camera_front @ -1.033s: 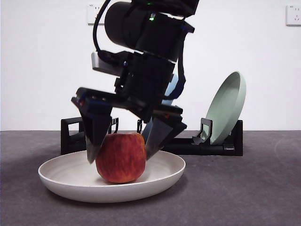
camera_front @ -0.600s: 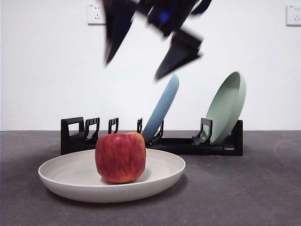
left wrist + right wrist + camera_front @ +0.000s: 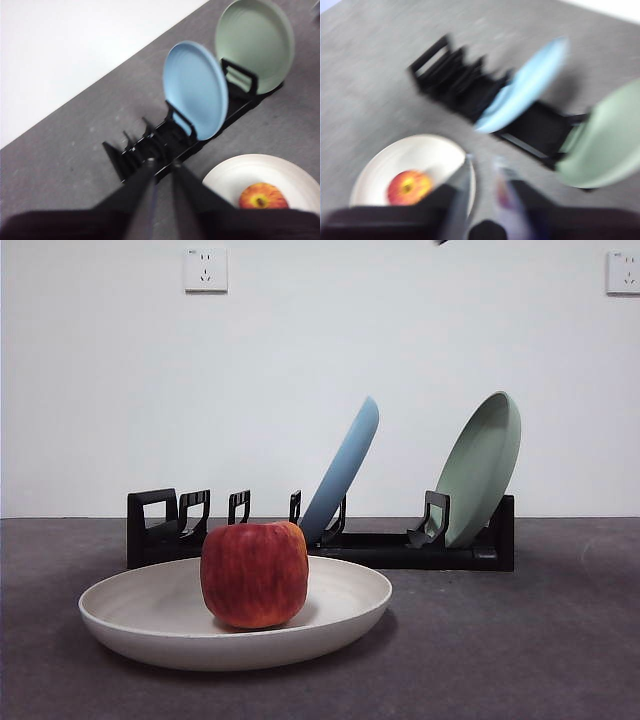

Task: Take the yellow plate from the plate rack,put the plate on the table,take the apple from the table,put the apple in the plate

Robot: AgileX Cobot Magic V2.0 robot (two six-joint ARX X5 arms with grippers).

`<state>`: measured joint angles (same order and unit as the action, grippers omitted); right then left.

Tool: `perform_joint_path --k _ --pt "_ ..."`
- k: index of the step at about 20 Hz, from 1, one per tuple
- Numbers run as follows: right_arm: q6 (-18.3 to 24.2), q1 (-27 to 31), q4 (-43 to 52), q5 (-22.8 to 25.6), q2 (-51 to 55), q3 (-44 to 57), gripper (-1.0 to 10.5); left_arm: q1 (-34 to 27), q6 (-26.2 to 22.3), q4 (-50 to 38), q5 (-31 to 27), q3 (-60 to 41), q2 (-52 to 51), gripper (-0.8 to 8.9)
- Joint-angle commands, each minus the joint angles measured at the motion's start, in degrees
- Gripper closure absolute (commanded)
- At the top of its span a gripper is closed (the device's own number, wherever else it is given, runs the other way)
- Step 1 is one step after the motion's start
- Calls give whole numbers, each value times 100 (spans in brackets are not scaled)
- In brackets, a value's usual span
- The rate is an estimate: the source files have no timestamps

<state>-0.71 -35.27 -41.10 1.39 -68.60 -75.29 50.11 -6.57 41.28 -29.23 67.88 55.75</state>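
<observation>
White wall and grey table [image 3: 520, 660] fill the front view. The arm that was overhead half a second ago has gone, leaving a dark speck at the top edge. The apple [image 3: 254, 574] sits in the yellow plate [image 3: 130, 615], before the plate rack [image 3: 150, 530].

Left wrist view: left gripper [image 3: 161, 167] high above the rack, jaws nearly together, holding nothing.

Right wrist view, badly blurred: right gripper [image 3: 482, 162], jaws slightly apart, empty.

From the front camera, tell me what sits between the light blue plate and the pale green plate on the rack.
Nothing stands between the light blue plate and the pale green plate: only bare plate rack and the holder propping the green one, as the front view shows.
</observation>
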Motion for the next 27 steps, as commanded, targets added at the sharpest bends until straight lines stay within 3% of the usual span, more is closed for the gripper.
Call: perform_joint_path --k 1,6,11,17,21,25,27 --pt "42 225 -24 9 160 20 963 -492 -122 -13 435 -48 -37 822" --pt "42 507 -81 9 640 411 963 -1897 -70 -378 1692 -619 -317 822" --pt "-96 682 769 13 1598 1867 963 -2929 234 -1279 2448 -2052 -1091 822" --pt "-774 671 1375 13 2789 3648 963 -3147 953 -1687 2680 -3416 -2142 822" --pt "-822 671 1561 59 3320 4347 963 -3145 1117 -1725 2677 -3790 -2653 822" --pt "-741 671 1639 544 3375 4385 962 -3145 1150 -1904 2675 -3790 -2763 822" --pt "-739 671 1620 544 3375 4385 962 -3147 1172 -1851 2649 -3788 -2758 817"
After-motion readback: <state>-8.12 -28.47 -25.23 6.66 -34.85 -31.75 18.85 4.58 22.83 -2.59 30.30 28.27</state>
